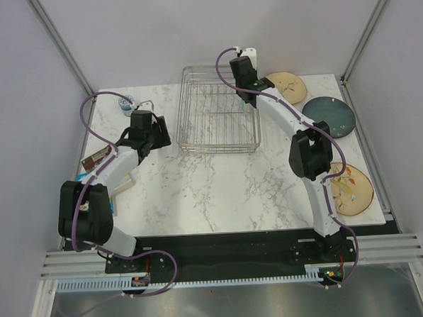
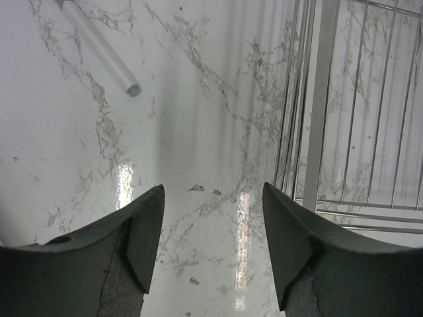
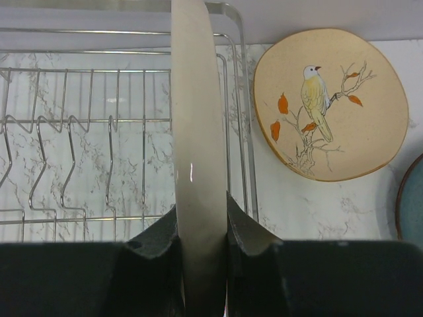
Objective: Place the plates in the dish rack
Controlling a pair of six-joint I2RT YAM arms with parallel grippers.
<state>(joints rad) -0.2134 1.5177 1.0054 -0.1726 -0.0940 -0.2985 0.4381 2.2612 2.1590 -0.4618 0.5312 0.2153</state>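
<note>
My right claw [image 3: 201,221] is clamped on the rim of a pale plate [image 3: 193,119], one finger on each face. The plate stands on edge and upright over the wire dish rack [image 3: 79,70], close to the rack's right side rail. I cannot tell whether its far rim touches a wire yet.

I judge the step in hand to be seating it. To do that well I should hold the plate vertical and line its edge up with a gap between two upright tines. Then I should lower it straight, without twisting, and stay clear of that side rail. I should let go only once the rim sits between the wires, and part the fingers gently so it does not tip.

My left claw [image 2: 213,188] hangs with its fingers apart over bare marble, just beside the rack's left edge, and could steady the rack.

A cream plate with a bird [image 3: 330,105], a dark teal plate [image 1: 328,117] and another cream plate [image 1: 351,188] lie flat on the table to the right.
</note>
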